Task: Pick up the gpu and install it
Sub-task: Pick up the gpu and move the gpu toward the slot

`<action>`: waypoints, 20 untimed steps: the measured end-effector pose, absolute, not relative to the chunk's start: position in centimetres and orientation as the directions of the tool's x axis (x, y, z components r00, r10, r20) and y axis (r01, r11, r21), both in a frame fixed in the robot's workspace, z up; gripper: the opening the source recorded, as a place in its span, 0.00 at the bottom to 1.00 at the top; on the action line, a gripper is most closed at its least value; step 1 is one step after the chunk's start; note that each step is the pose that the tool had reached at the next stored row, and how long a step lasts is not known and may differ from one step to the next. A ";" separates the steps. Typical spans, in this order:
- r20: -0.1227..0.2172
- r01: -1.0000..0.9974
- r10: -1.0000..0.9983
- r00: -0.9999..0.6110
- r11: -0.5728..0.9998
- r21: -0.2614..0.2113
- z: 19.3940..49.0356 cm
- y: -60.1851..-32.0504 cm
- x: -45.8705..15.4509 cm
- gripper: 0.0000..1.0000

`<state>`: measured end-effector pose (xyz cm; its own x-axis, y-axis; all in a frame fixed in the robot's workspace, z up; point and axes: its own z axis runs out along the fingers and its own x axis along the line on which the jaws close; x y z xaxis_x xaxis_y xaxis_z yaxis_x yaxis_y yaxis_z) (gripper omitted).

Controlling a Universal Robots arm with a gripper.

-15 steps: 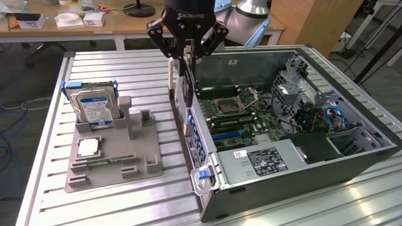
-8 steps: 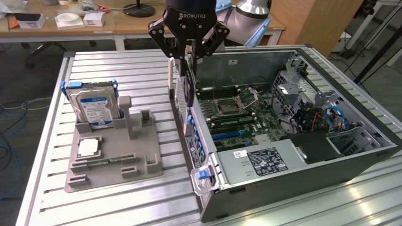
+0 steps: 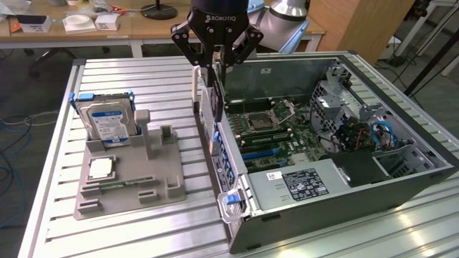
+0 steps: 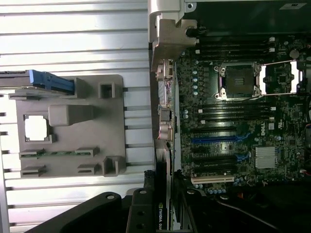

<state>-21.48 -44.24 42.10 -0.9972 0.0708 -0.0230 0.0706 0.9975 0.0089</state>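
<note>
Closest to the exterior camera is the computer case (image 3: 337, 217), lying on its side with the panel off. Inside the case, a power supply (image 3: 301, 184) with a black label sits at the near end. Beyond it lies the motherboard (image 3: 283, 131), with blue expansion slots (image 3: 262, 153) on the board.

The gripper (image 3: 216, 60) hangs above the far end of the case, over its perforated rear wall (image 3: 208, 115). Its fingers are clenched on the gpu (image 3: 216, 80), which hangs edge-down as a thin dark card. In the wrist view the card shows between the black fingers (image 4: 141, 213) with a green-lettered label, in line with the rear wall. It is not seated in any slot. Whether its lower edge touches the wall cannot be told.

Beside the case, on the rear-wall side, a grey holder (image 3: 161, 180) rests on the slatted metal table (image 3: 107, 75). At the holder's end farthest from the camera, a silver hard drive (image 3: 107, 122) with a blue-white label stands upright. A square processor chip (image 3: 100, 167) lies flat in a recess nearer the camera. Just on the near side of the chip, a thin green memory stick (image 3: 118, 185) sits in a groove.
</note>
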 end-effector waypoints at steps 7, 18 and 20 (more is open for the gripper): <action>-0.023 0.071 0.071 -0.997 0.997 0.009 42.1 -44.2 -21.3 0.26; -0.023 0.071 0.071 -0.997 0.997 0.009 42.1 -44.2 -21.1 0.26; -0.023 0.071 0.071 -0.997 0.997 0.009 42.1 -44.2 -21.0 0.26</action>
<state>-21.05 -44.24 42.08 -0.9972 0.0707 -0.0229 0.0705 0.9975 0.0089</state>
